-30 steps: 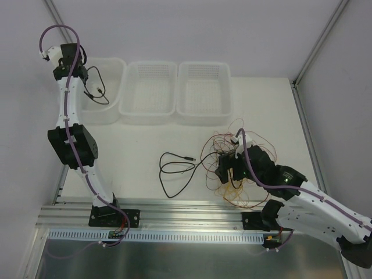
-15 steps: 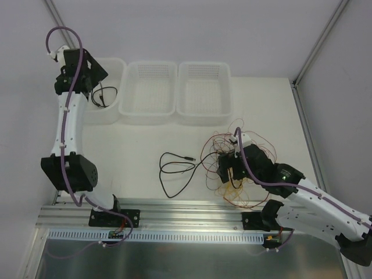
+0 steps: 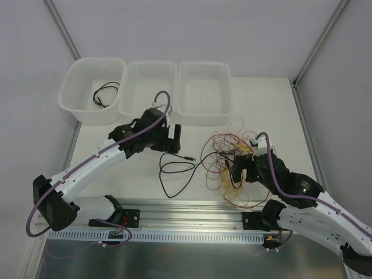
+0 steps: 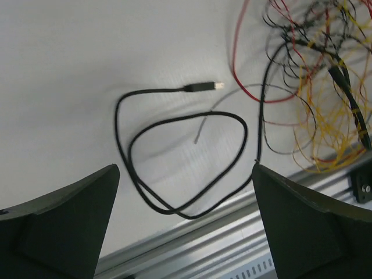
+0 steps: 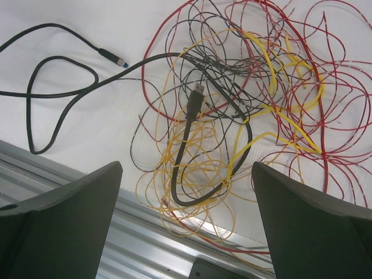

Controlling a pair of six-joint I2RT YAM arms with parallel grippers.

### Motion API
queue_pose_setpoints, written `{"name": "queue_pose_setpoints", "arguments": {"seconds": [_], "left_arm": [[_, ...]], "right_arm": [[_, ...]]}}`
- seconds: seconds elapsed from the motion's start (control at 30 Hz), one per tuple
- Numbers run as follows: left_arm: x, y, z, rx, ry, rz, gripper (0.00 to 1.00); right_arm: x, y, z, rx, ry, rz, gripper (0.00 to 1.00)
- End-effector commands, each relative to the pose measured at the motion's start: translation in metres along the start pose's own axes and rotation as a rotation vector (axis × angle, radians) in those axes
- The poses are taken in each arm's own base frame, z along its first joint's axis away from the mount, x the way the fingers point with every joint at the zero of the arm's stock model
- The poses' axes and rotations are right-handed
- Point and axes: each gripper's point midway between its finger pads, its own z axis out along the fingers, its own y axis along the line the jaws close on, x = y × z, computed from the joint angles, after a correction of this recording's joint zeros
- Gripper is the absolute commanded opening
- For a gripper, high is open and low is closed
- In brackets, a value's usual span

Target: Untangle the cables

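Left gripper (image 3: pixel 172 138) hangs over the middle of the top view, pincer spread wide and holding nothing. Its wrist camera looks straight down on the black USB cable (image 4: pixel 154 90), which lies in two loose loops on the white table (image 4: pixel 70 58) with its plug (image 4: pixel 202 86) pointing right. The cables (image 3: pixel 232 158), a knot of red, yellow and black wires, sit right of centre, just above the aluminium rail (image 3: pixel 192 207). The right gripper (image 3: pixel 235 172) hovers over that knot, also released and empty. Its wrist view shows the other end of the same black cable (image 5: pixel 185 139) threaded through the yellow loops, USB plug (image 5: pixel 196 95) up. The looped cable looks like the one to take, but its far run heads into the knot at upper right in the left wrist view. So the smart grip is close to the free plug, well away from the thin wires. Pull slowly, away from the knot, and watch for red strands dragging along. The right gripper could pin the bundle meanwhile. The left bin (image 3: pixel 87 117) at upper left already holds a coiled black cable (image 3: pixel 103 93), a likely destination.
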Motion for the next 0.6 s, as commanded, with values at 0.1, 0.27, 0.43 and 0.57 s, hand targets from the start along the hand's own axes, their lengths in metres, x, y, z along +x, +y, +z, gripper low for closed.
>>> {"name": "queue_pose_setpoints", "arguments": {"seconds": [0.1, 0.27, 0.43, 0.57], "left_arm": [[0.049, -0.076, 0.019, 0.034, 0.069, 0.278, 0.99], [0.071, -0.100, 0.052, -0.047, 0.108, 0.392, 0.99], [0.084, -0.098, 0.085, -0.178, 0.124, 0.445, 0.91], [0.088, -0.086, 0.100, -0.272, 0.114, 0.448, 0.82]], "right_arm": [[0.018, -0.022, -0.005, 0.084, 0.005, 0.087, 0.99], [0.020, -0.034, -0.014, 0.131, -0.016, 0.139, 1.00], [0.019, -0.038, -0.021, 0.129, -0.045, 0.186, 1.00], [0.022, -0.038, -0.021, 0.125, -0.034, 0.179, 1.00]]}}
